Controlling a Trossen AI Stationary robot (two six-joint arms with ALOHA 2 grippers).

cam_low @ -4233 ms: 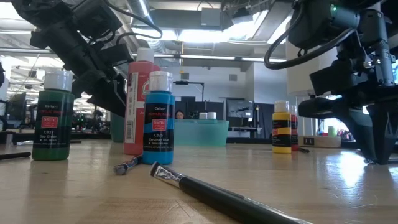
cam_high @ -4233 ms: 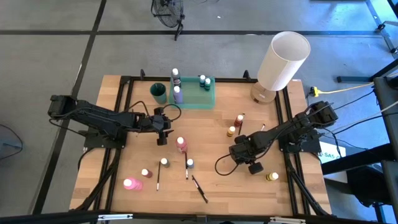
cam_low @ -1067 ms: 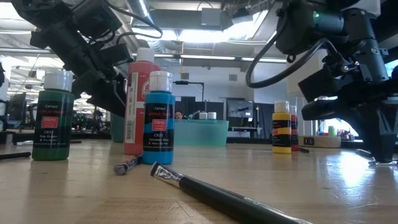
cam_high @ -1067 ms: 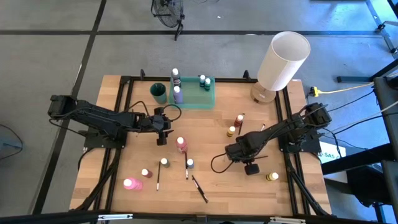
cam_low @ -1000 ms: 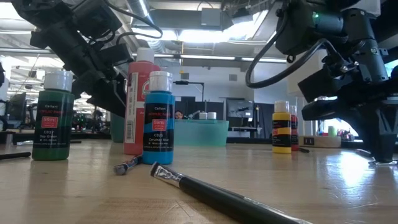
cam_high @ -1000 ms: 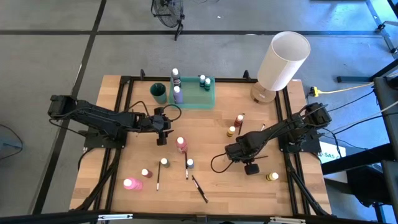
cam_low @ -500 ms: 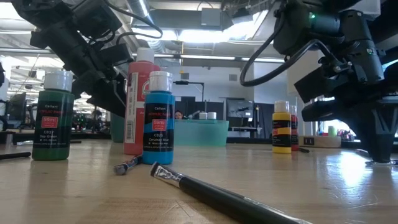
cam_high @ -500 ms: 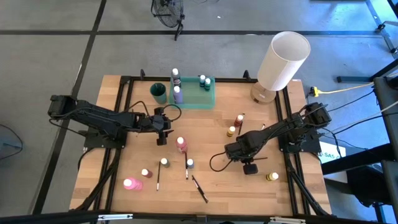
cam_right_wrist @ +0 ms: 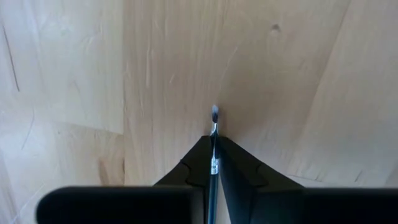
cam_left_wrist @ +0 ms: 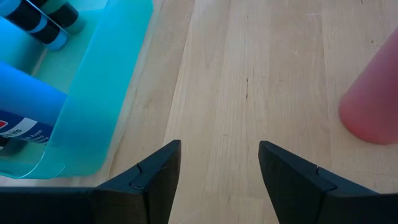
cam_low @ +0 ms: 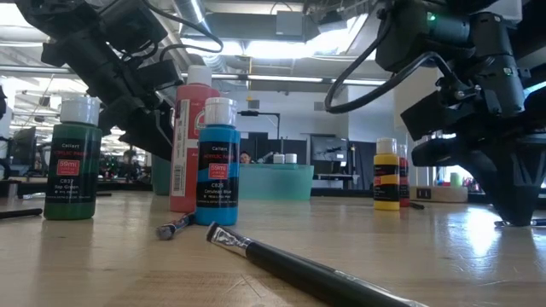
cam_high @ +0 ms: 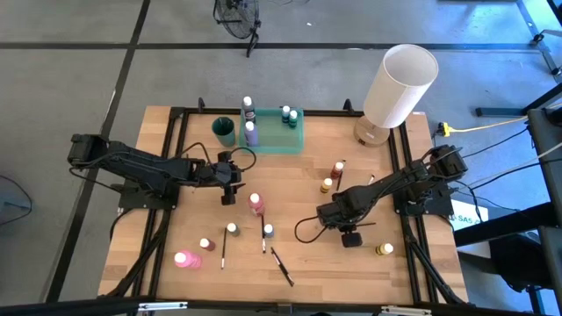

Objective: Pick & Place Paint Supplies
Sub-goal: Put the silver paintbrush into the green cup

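Honestly, right end effector (cam_right_wrist: 212,163) is pinched on a thin paintbrush (cam_right_wrist: 213,144); with so little to hold, it could twist or slide out onto the table (cam_right_wrist: 93,74) below.

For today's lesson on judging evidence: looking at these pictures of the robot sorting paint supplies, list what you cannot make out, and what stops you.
- Paintbrush, right wrist view: handle runs out of view between the right gripper fingers; only the tip and part of the handle show.
- Bottles in the green tray, left wrist view: cut off by the edge and blurred behind the translucent wall.
- Pink bottle, left wrist view: cut off by the edge, no cap or label visible.
- Bottle labels, high view: too small to read.
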